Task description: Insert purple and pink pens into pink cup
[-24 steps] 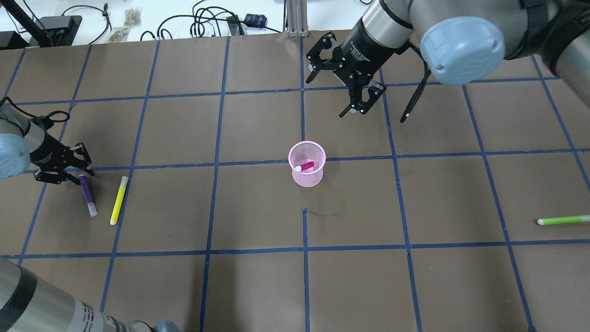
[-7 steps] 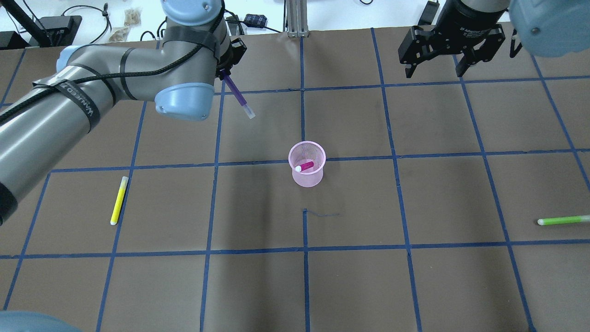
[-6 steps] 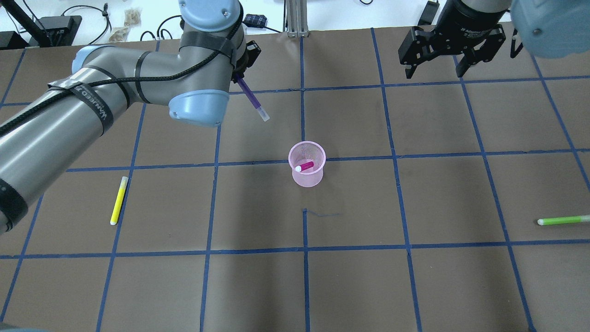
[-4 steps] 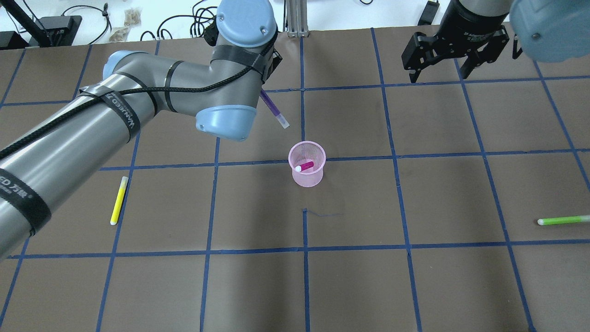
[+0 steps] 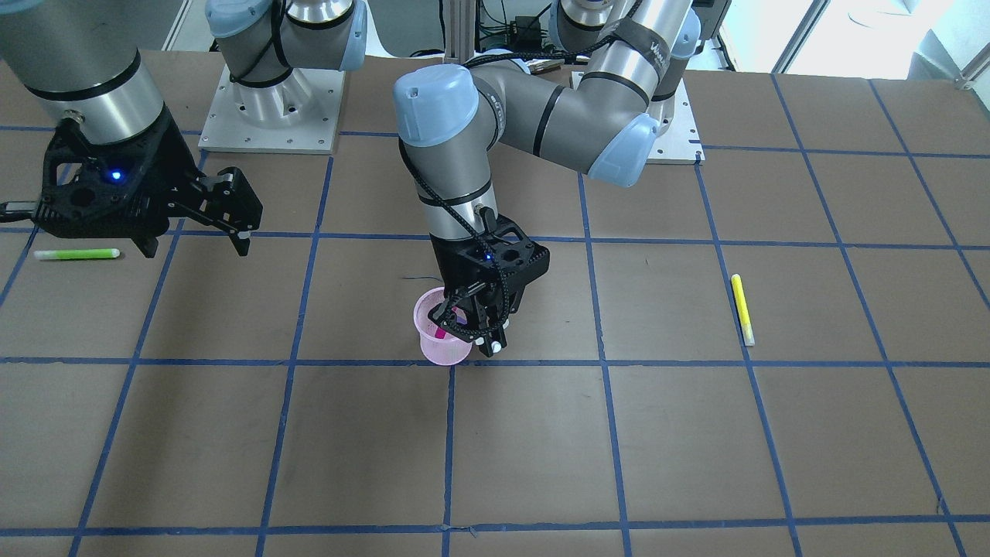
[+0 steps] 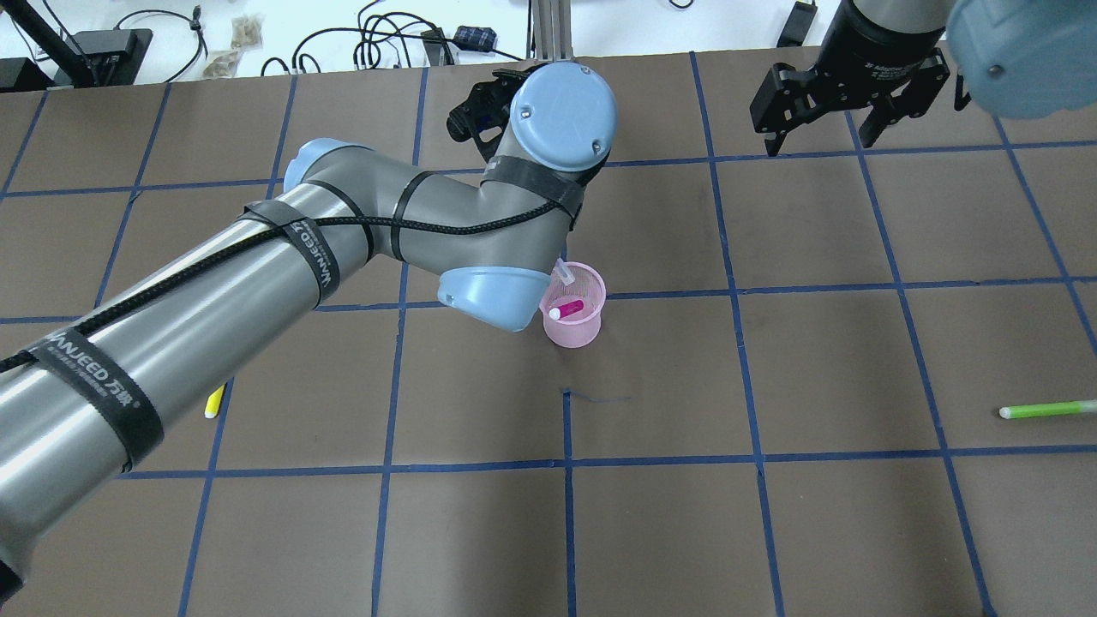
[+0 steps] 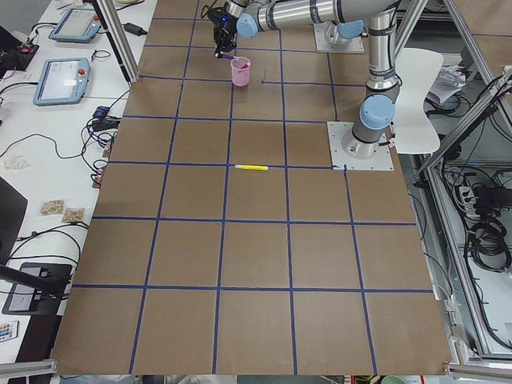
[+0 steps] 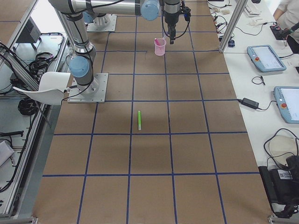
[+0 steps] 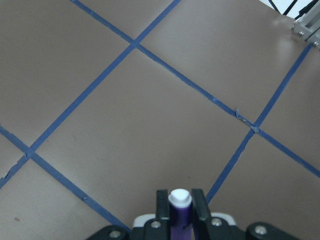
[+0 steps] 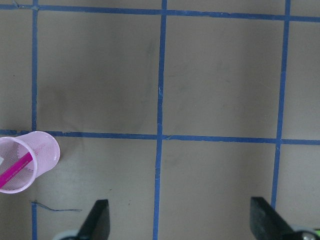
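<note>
Left gripper (image 9: 180,194) pinches the purple pen (image 9: 179,214), its tip over the pink cup (image 6: 576,331) rim; right gripper (image 6: 818,144) spread wide, empty.

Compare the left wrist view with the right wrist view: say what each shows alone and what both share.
Only the left wrist view shows the purple pen, clamped in the left gripper. Only the right wrist view shows the pink cup with the pink pen inside, and the right gripper, open and empty. Both show the brown table with blue tape lines.
</note>
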